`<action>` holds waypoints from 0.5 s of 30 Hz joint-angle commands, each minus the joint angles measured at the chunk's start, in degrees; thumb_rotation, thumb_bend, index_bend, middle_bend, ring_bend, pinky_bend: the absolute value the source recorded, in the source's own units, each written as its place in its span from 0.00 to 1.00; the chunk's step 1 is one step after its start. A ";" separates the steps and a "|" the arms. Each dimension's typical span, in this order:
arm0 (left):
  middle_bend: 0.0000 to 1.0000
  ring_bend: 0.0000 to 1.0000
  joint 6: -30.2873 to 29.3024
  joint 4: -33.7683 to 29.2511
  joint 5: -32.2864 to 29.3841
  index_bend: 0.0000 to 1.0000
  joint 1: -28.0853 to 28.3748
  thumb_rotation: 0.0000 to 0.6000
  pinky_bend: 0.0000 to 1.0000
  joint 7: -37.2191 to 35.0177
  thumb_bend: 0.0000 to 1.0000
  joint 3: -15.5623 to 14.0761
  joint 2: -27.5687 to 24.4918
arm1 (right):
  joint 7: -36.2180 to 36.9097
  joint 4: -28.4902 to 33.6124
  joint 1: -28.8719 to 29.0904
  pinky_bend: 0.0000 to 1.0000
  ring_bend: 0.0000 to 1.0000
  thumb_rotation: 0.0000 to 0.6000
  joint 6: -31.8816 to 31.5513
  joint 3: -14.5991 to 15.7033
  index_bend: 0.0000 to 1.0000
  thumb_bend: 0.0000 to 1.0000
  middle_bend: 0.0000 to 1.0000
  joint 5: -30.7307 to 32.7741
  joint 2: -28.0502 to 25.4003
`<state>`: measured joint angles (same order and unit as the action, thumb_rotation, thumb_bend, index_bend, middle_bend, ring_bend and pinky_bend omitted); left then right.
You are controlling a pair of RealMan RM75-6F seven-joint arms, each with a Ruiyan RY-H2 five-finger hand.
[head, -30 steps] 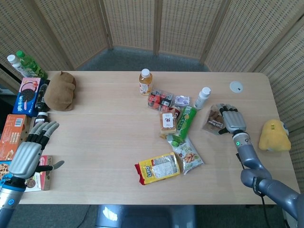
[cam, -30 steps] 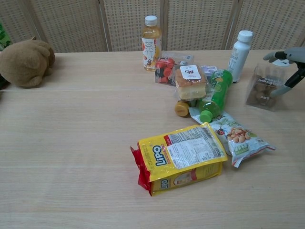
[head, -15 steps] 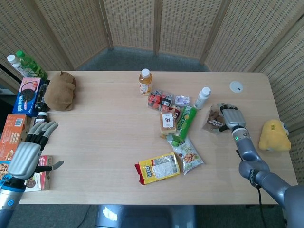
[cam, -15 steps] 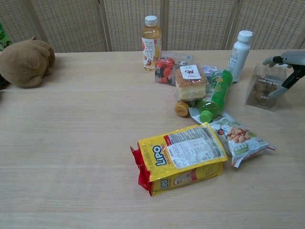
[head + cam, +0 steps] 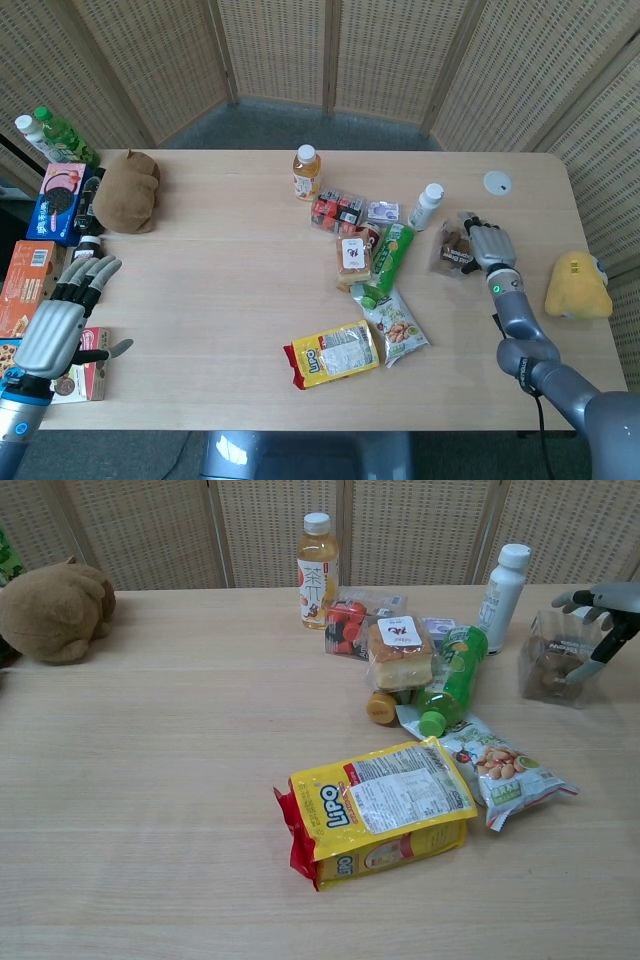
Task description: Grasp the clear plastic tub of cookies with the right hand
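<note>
At the right of the frame, the clear tub of cookies [image 5: 452,247] is touched by the right hand [image 5: 487,245], beside the white bottle [image 5: 427,206]. Since a second ago the tub has been drawn upright, nudged by the still-open hand. A thumb by its wall is shown in both views; the left hand [image 5: 62,318], open at lower left, only in the head view.

left robot hand [image 5: 62,318]: flat, fingers spread | right robot hand [image 5: 489,246]: fingers open, arm extended forward
</note>
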<state>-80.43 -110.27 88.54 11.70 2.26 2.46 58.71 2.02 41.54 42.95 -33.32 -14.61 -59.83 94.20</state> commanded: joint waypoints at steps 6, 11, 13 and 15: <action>0.00 0.00 0.02 0.26 -0.18 0.00 -0.02 1.00 0.00 -0.27 0.00 0.05 0.01 | -0.64 1.79 -0.76 0.22 0.26 1.00 -1.45 -0.35 0.00 0.00 0.07 0.25 -1.08; 0.00 0.00 0.24 0.47 -0.12 0.00 0.15 1.00 0.00 -0.41 0.00 0.08 0.11 | -1.76 4.46 -1.38 0.23 0.30 1.00 -3.02 -0.63 0.00 0.00 0.10 0.62 -2.60; 0.00 0.00 0.24 0.52 -0.10 0.00 0.20 1.00 0.00 -0.43 0.00 0.14 0.14 | -2.08 5.72 -1.55 0.24 0.32 1.00 -3.52 -0.88 0.00 0.00 0.11 0.91 -3.30; 0.00 0.00 0.22 0.59 -0.07 0.00 0.24 1.00 0.00 -0.40 0.00 0.19 0.16 | -2.44 7.33 -1.74 0.25 0.33 1.00 -4.35 -1.21 0.00 0.00 0.12 1.13 -4.23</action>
<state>-80.21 -109.67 88.47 11.95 1.86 2.65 58.86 -0.05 47.93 41.43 -37.04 -15.53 -58.95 90.67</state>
